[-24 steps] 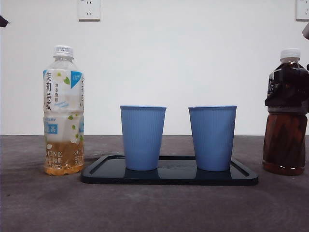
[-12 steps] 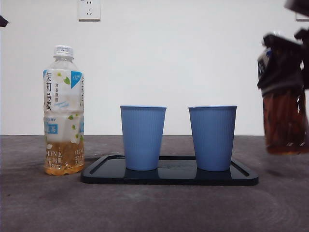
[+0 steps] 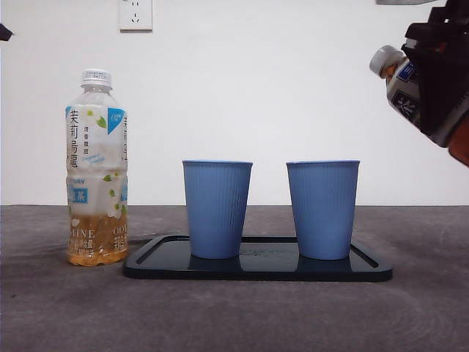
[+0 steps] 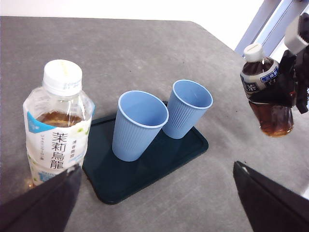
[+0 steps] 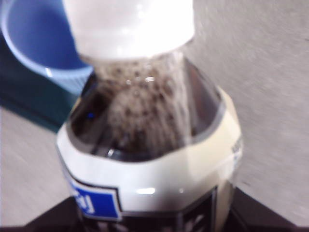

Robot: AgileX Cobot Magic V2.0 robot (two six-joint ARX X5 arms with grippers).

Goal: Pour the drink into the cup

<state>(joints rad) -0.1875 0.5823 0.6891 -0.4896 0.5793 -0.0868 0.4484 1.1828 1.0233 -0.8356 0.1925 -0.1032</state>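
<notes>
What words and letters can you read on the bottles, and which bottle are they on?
"茉莉烏龍" stands in dark characters down the white label of the pale tea bottle.
"茶" shows in a small blue square on the same label.
"OOLONG" seems to run across its lower part, but only bits can be read.
The smaller print on that label is too tiny to read.
The blue and white label on the dark tea bottle in the right gripper is too blurred to read.

A plain white wall (image 3: 293, 88) stands behind the grey bench (image 3: 234, 315). One socket (image 3: 135, 14) sits high on it, with what may be a second (image 3: 459, 15) at the upper corner, cut off. Lighting is even.
</notes>
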